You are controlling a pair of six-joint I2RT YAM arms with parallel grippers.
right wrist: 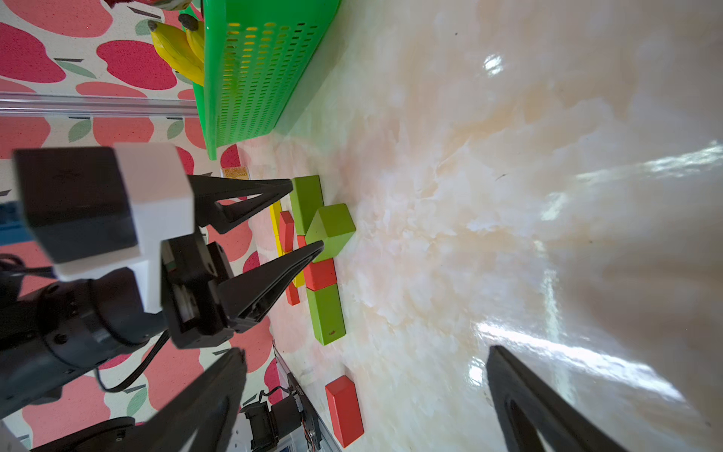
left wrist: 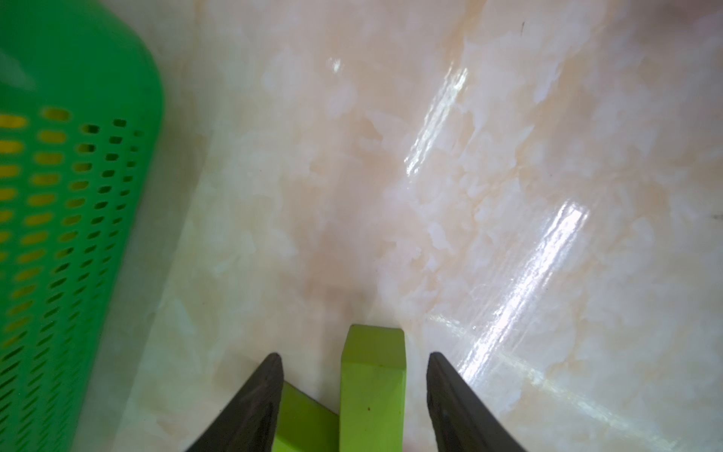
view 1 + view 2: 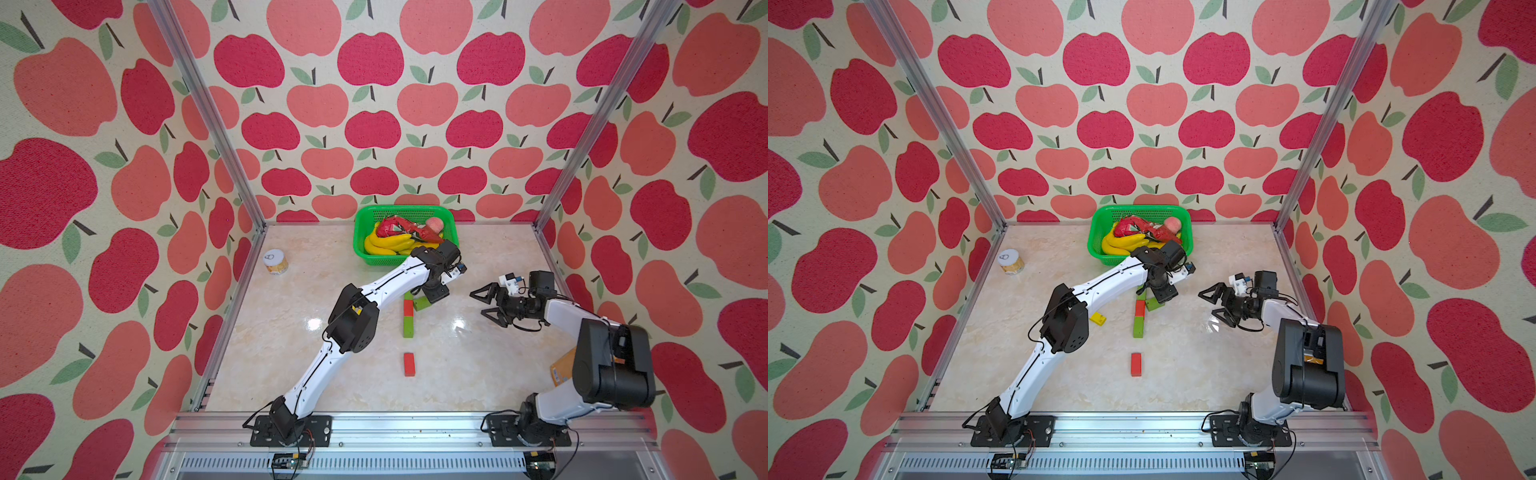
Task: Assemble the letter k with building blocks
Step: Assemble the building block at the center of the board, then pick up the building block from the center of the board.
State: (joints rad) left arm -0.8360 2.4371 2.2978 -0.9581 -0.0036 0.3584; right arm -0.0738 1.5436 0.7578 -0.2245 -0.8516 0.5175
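While the left arm hangs over the half-built letter, views one by one:

top views: stem of building blocks runs toward the basket [image 3: 365, 232]: green block [image 3: 408, 326], red block [image 3: 408, 307], another green end [image 3: 408, 296] past it. Angled green block [image 3: 422, 303] leans off the stem's right side under the left tool [image 3: 434, 294]. Spare red block [image 3: 409, 364] lies well apart, nearer the arm bases. Small yellow block [image 3: 1098, 318] shows beside the left elbow in a top view. Jar [image 3: 275, 262] sits far left, unused.

left wrist: left tool [image 2: 354, 385] released, jaws apart on either side of the angled green block [image 2: 372, 387], not touching it. Second green block [image 2: 303, 420] meets it near one jaw. Block rests on the worktop [image 2: 430, 176].

right wrist: right tool [image 1: 365, 395] fully spread, grasping nothing, parked off to the side. Left tool [image 1: 309, 213] seen straddling the angled green block [image 1: 332, 231]. Yellow and red blocks lie beyond the stem, count unclear.

step: upper diagonal of the k just set down, I judge.

next: lift the left tool straight up without nudging the diagonal, then fetch the spare red block for the lower leg.
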